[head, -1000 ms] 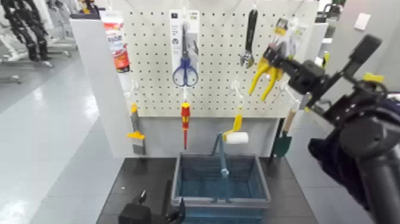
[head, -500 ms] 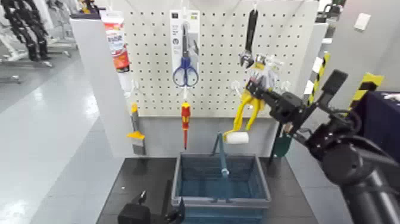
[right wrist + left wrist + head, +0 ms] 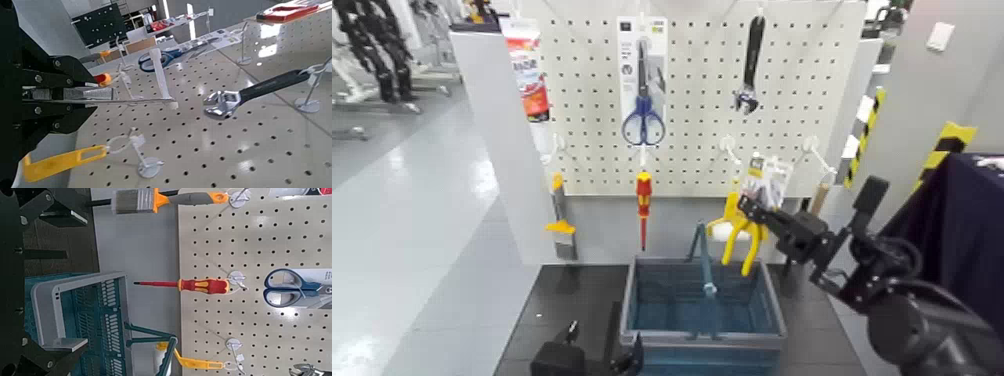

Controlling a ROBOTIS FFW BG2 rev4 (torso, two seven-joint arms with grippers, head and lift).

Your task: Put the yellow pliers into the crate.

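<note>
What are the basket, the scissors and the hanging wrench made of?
Basket: looks like plastic, dull, with molded ribs. Scissors: handles seem to be smooth blue plastic; blades probably metal. Wrench: head looks like shiny metal, since it glints; the black handle might be rubber or plastic.

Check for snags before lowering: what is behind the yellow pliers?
Behind the yellow pliers, which the right tool holds near the crate, part of the paint roller's white sleeve shows. The pliers cover the rest; whether they touch is hidden.
</note>
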